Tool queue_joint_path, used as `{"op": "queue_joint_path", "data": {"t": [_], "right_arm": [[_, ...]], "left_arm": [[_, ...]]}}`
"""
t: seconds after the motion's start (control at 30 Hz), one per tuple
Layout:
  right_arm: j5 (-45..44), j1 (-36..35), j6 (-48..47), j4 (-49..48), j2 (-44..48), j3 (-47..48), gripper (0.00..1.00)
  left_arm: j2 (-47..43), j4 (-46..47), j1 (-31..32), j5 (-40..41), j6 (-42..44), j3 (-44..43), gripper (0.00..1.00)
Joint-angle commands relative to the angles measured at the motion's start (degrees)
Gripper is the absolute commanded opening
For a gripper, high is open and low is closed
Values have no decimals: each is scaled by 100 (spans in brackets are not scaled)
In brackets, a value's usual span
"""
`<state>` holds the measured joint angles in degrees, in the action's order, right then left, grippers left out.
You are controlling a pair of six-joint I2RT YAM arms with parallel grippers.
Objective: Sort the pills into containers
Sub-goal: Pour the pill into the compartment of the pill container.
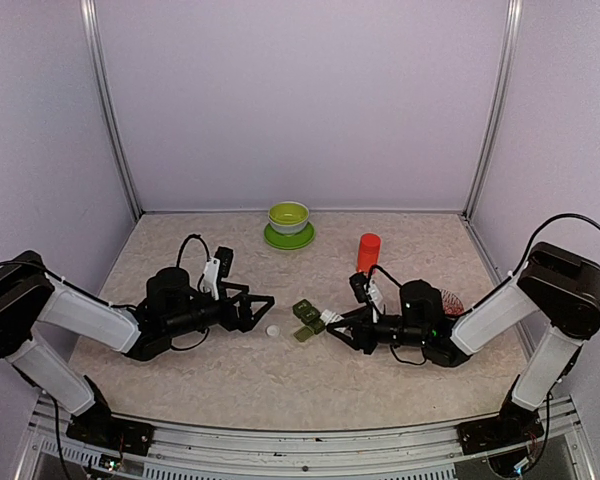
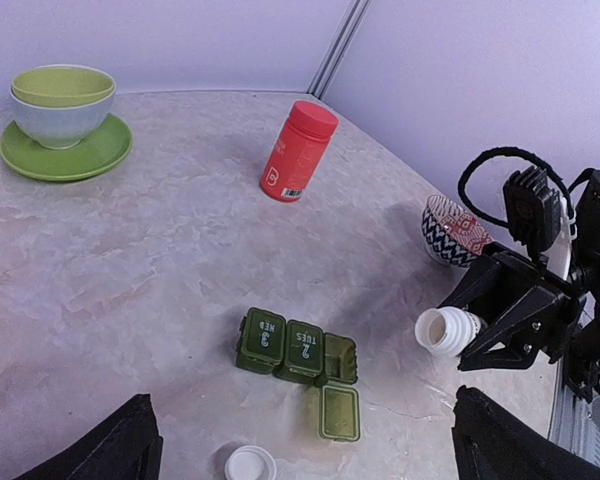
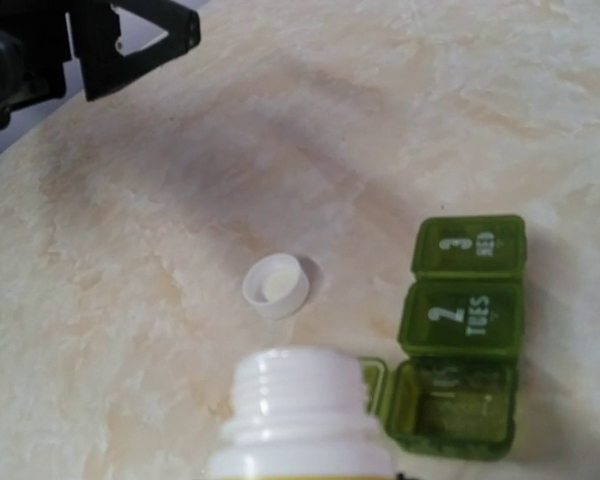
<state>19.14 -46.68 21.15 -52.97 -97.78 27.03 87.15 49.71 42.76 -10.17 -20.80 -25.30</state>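
Note:
The dark green strip of containers [image 1: 306, 320] lies at the table's middle. In the left wrist view [image 2: 298, 352] two lids, marked 2 and 3, are shut, and the end compartment [image 2: 341, 360] is open and looks empty. My right gripper [image 1: 338, 322] is shut on an uncapped white pill bottle [image 3: 300, 410], held on its side with its mouth just beside the open compartment [image 3: 458, 400]. The bottle's white cap [image 1: 273, 330] lies on the table. My left gripper [image 1: 262, 312] is open and empty, left of the strip, near the cap. No pills show.
A red bottle [image 1: 368, 252] stands behind the right gripper. A lime-green bowl on a saucer [image 1: 288, 225] sits at the back centre. A red-and-white patterned bowl [image 1: 450, 300] is beside the right arm. Walls enclose the table on three sides.

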Motion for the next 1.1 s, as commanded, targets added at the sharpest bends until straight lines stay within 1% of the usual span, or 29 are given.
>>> {"op": "queue_joint_path", "data": {"t": [0.0,0.53,1.07], "right_arm": [[26,63,56,89,-101,176,20],[-39,80,126,497,-480,503,20],[-253,81,202,988,-593,731,20]], "left_arm": [[49,186,-72,-132,-181,52,99],[118,265,-144,-238,-258,69,99],[166,276,-154,-301,-282,57,99]]}}
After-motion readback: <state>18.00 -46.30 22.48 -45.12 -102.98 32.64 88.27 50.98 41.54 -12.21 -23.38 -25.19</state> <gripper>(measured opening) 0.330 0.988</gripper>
